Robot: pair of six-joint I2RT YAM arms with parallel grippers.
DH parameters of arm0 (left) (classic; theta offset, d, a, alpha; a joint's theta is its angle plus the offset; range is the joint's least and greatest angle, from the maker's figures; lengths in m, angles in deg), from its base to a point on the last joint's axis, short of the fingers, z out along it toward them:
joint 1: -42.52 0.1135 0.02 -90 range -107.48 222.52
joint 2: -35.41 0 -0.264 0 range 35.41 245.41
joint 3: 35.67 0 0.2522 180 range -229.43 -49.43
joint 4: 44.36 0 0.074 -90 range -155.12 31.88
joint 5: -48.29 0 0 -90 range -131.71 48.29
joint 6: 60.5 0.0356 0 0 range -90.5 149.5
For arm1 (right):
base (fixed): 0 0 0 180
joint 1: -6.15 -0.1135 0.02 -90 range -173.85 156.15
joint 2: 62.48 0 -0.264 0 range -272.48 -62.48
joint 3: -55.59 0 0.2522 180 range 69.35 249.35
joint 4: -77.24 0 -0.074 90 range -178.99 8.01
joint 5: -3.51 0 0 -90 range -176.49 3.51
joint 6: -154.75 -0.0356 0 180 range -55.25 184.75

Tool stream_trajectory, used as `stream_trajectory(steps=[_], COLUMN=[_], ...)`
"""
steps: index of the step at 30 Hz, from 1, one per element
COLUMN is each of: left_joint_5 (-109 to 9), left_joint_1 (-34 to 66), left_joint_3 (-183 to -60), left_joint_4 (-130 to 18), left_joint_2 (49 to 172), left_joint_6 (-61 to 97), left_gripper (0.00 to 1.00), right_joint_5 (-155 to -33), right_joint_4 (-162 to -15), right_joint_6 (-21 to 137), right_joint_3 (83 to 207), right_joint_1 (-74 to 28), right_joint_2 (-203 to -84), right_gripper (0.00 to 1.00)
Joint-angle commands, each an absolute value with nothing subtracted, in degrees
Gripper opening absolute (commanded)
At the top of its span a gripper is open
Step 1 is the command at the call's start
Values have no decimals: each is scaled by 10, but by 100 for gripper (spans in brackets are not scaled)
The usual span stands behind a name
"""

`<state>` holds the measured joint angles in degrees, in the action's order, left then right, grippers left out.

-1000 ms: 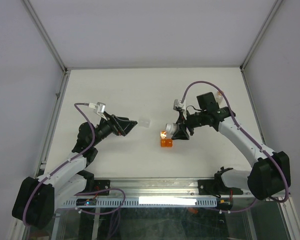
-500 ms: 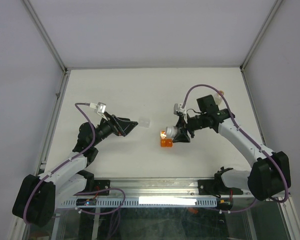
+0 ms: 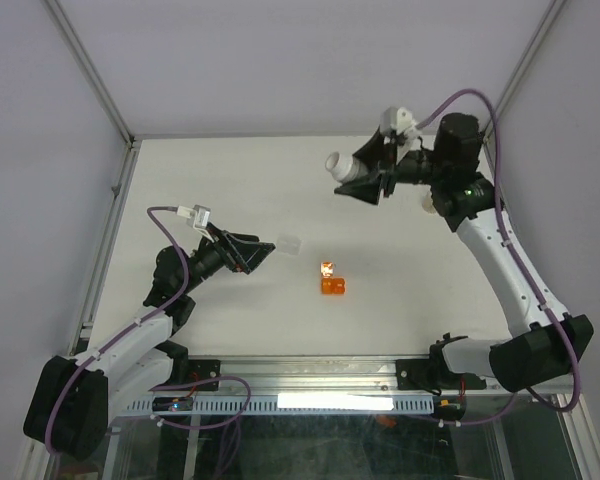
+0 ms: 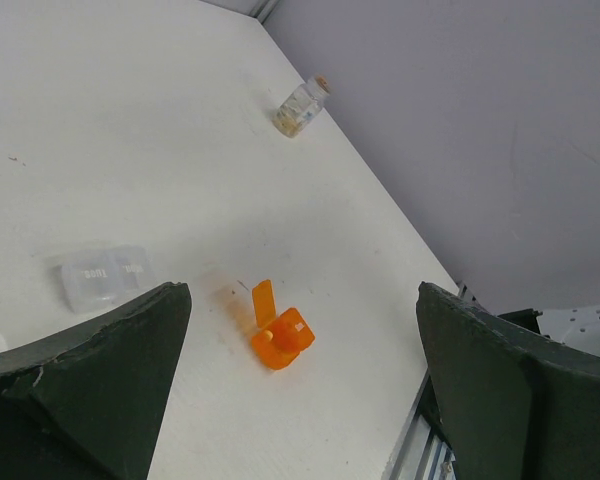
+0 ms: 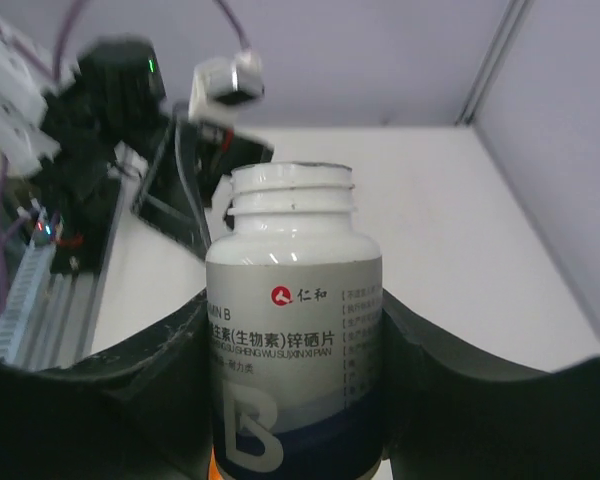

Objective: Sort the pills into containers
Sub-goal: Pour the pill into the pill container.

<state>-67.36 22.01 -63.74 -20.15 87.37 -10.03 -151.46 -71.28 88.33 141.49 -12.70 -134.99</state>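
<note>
Right gripper [image 3: 352, 172] is about half-open and clamped on the capless white bottle [image 5: 295, 330], held aloft at 1 o'clock of the tabletop [image 3: 210, 180] with its mouth toward 9. Left gripper [image 3: 263, 250] is wide open and empty, raised, with a clear box [image 3: 292, 243] just at its 3. Orange cup [image 3: 332, 286], lid flipped, sits near centre. The vial [image 4: 302, 105] is at 2. Pills: can't make them out. Looks like mid-carry. Next move needs the bottle steady over a target before tipping.

Overhead rear view, close wrist views, table [image 3: 230, 190] shared
</note>
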Motion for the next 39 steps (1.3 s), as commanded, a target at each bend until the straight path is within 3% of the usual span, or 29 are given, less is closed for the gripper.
stream_trajectory(steps=[1,5,7,12,14,16,18,20,24,31,39], left_joint_5=[-674,-672,-672,-667,-658,-647,-638,-629,-622,-623,-620], left_joint_1=[224,224,224,225,224,224,224,224,224,224,225], left_joint_3=[-654,-659,-664,-674,-674,-670,-666,-663,-662,-661,-657], left_joint_4=[-184,-188,-195,-219,-237,-248,-259,-266,-274,-275,-280], left_joint_2=[865,863,861,851,842,832,823,819,821,820,809], left_joint_6=[-88,-89,-85,-67,-57,-48,-38,-32,-24,-17,-9], left_gripper=[99,99,99,99,99,99,99,99,99,99,99], right_joint_5=[-1593,-1564,-1539,-1567,-1614,-1653,-1564,-1448,-1419,-1318,-1221], right_joint_4=[-1045,-1623,-1710,-1593,-1465,-1180,-669,-517,-442,-446,-453], right_joint_6=[459,2,-61,65,186,410,803,1019,1097,1150,1148], right_joint_3=[1522,1479,1482,1380,1347,1351,1404,1402,1350,1274,1267], right_joint_1=[-108,-43,-19,-18,-18,-18,-49,-109,-125,-173,-231], right_joint_2=[-1362,-1371,-1371,-1332,-1312,-1292,-1291,-1301,-1308,-1328,-1397], right_gripper=[0,0,0,0,0,0,0,0,0,0,0])
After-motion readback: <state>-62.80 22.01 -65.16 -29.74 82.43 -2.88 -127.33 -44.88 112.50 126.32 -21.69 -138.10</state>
